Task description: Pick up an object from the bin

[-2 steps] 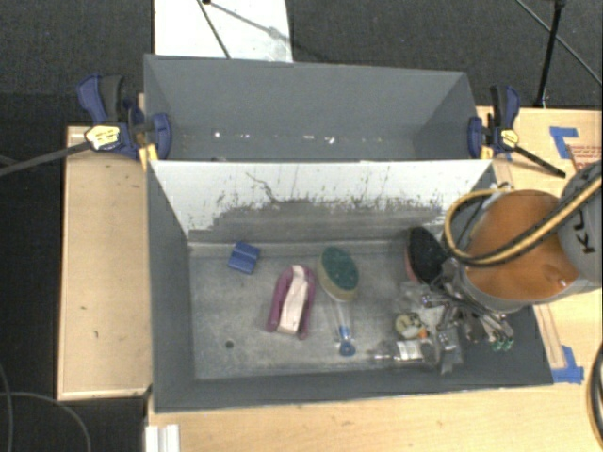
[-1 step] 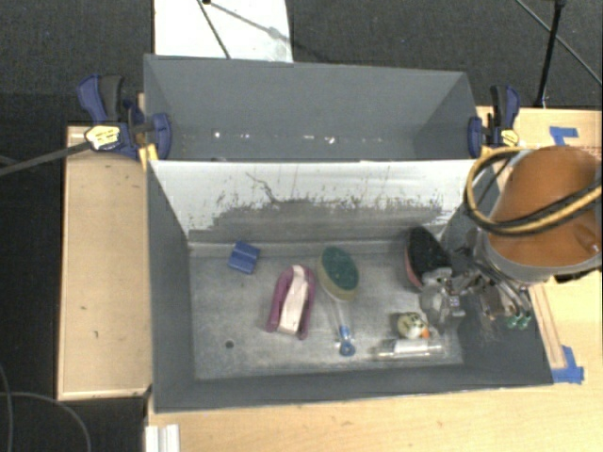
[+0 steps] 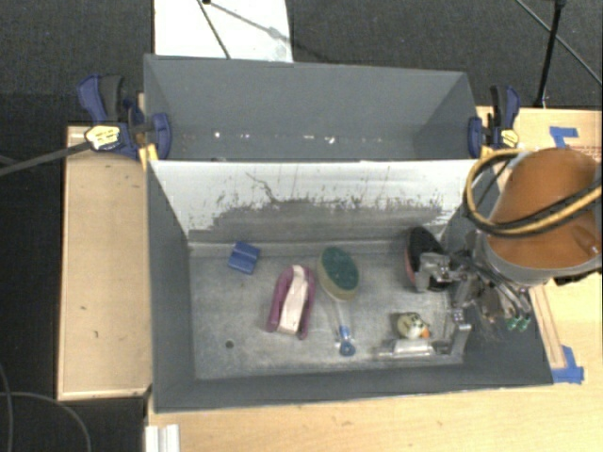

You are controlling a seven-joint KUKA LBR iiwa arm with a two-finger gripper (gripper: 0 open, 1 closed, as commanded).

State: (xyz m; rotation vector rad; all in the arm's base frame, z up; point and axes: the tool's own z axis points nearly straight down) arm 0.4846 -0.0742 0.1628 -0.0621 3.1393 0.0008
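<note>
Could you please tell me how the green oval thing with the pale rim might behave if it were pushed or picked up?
The green oval pad with a pale rim lies flat on the bin floor, so it would probably slide rather than roll. Its rounded outline may let it slip from a pinch. It looks small, so likely light.

I'm seeing a small blue block [image 3: 243, 257] lying toward the left back of the bin [image 3: 311, 111]. A purple scrub brush with a pale middle is lying mid-floor. A green oval brush [image 3: 339, 272] is sitting just right of it, its thin blue-tipped handle reaching toward the front.
</note>
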